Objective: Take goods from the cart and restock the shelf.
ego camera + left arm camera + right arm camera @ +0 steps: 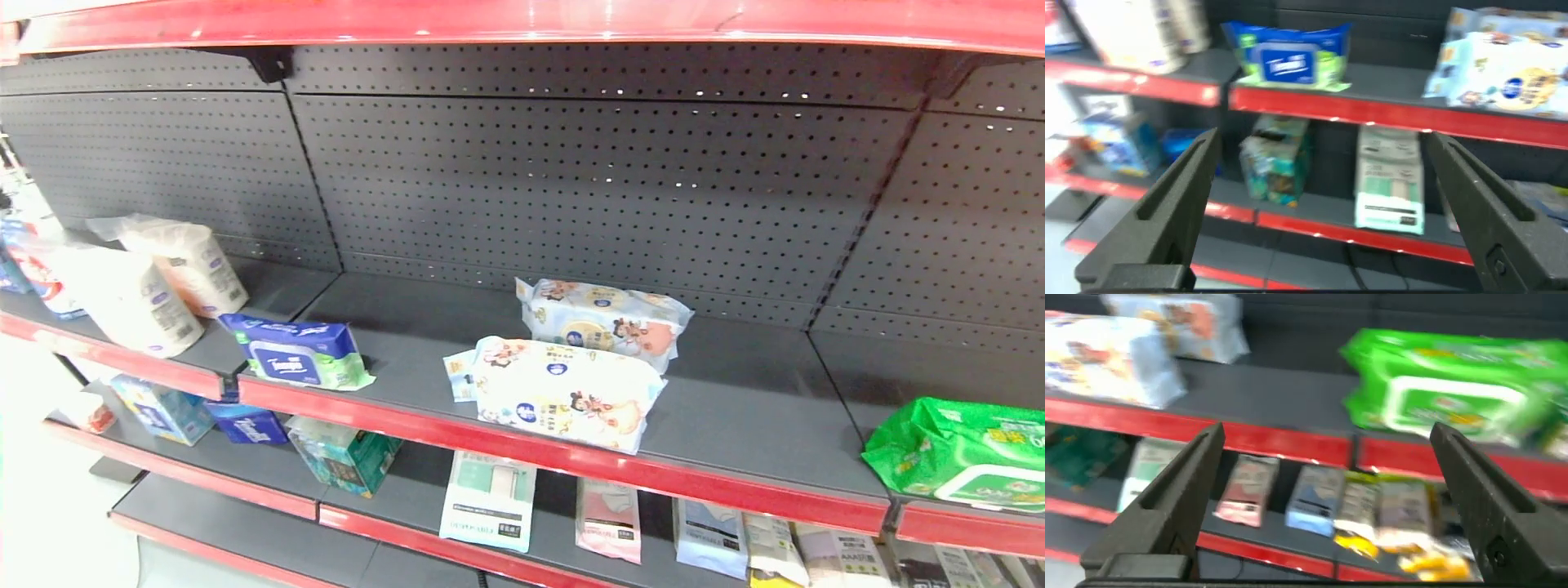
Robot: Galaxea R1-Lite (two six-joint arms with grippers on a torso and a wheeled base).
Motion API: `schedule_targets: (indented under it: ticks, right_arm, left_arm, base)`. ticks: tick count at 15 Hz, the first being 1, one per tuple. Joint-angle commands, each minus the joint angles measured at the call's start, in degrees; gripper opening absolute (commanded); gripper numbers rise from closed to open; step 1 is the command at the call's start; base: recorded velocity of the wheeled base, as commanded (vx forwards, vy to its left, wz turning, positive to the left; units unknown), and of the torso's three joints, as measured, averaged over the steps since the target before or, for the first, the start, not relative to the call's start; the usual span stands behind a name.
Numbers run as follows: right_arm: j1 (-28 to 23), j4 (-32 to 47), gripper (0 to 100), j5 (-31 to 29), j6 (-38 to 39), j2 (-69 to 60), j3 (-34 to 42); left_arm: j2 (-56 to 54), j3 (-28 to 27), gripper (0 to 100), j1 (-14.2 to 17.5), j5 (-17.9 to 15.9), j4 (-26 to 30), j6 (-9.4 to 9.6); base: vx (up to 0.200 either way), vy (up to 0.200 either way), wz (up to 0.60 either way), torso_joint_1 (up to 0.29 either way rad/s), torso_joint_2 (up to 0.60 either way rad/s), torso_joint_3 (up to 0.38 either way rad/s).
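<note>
The dark shelf board (735, 408) with a red front edge holds two cartoon-printed wipe packs, one at the edge (563, 392) and one behind it (604, 318). A blue pack (298, 351) lies to their left and a green pack (963, 453) at the far right. My left gripper (1323, 139) is open and holds nothing; it faces the blue pack (1286, 53) and the shelf below it. My right gripper (1327, 429) is open and holds nothing, in front of the green pack (1454, 388), with the cartoon packs (1110, 347) off to one side.
White paper rolls (155, 286) stand at the shelf's left end. The lower shelf carries a teal box (343, 453), a green-white pouch (490, 498), a pink pouch (608, 518) and several small packs (775, 543). Bare board lies between the cartoon packs and the green pack.
</note>
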Motion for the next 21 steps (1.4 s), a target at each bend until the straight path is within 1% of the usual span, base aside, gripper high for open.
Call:
schedule_targets:
  ticks: [1, 8, 13, 15, 16, 17, 18, 19, 20, 21]
  right_arm:
    - [0.04, 0.0, 100, 0.05, -0.04, 0.04, 0.02]
    - [0.04, 0.0, 100, 0.05, -0.04, -0.05, 0.02]
    - [-0.04, 0.0, 100, -0.03, -0.04, 0.04, 0.02]
    - [0.04, 0.0, 100, -0.03, -0.04, 0.04, 0.02]
    - [0.04, 0.0, 100, 0.05, 0.04, -0.05, 0.02]
    - [0.04, 0.0, 100, 0.05, 0.04, -0.05, -0.06]
    - [0.04, 0.0, 100, 0.05, -0.04, -0.05, -0.06]
    - [0.04, 0.0, 100, 0.05, -0.04, -0.05, 0.02]
    - [0.04, 0.0, 100, 0.05, -0.04, -0.05, -0.06]
    - [0.04, 0.0, 100, 0.05, -0.04, -0.05, -0.06]
  left_arm:
    - [-0.03, 0.01, 100, 0.02, -0.01, -0.04, -0.04]
    - [-0.03, 0.01, 100, 0.02, -0.01, -0.04, 0.05]
    - [0.76, 0.01, 100, 0.02, -0.1, -0.13, 0.31]
    - [1.99, 0.01, 100, 0.11, 0.6, -0.13, 0.31]
    - [2.87, 0.01, 100, 1.52, 0.95, -0.04, 0.31]
    - [7.09, -5.18, 100, 2.13, 1.04, -0.39, -1.1]
    - [18.34, -15.81, 100, 1.95, 0.95, -0.48, -7.78]
    - [26.69, -24.07, 100, 1.95, 0.78, -0.56, -13.05]
    - [32.49, -27.32, 100, 2.22, 1.13, -0.56, -12.52]
    - [36.09, -27.24, 100, 3.45, 2.19, -0.48, -9.27]
  base:
    - [0.0, 0.0, -0.6, 0.027, 0.01, -0.012]
    - [0.0, 0.0, -0.6, 0.004, 0.0, 0.002]
    - [0.0, 0.0, 0.0, 0.0, 0.0, 0.0]
    - [0.0, 0.0, 0.0, 0.0, 0.0, 0.0]
    - [0.0, 0.0, 0.0, 0.0, 0.0, 0.0]
    - [0.0, 0.0, 0.0, 0.0, 0.0, 0.0]
    - [0.0, 0.0, 0.0, 0.0, 0.0, 0.0]
    - [0.0, 0.0, 0.0, 0.0, 0.0, 0.0]
    - [0.0, 0.0, 0.0, 0.0, 0.0, 0.0]
    - [0.0, 0.0, 0.0, 0.0, 0.0, 0.0]
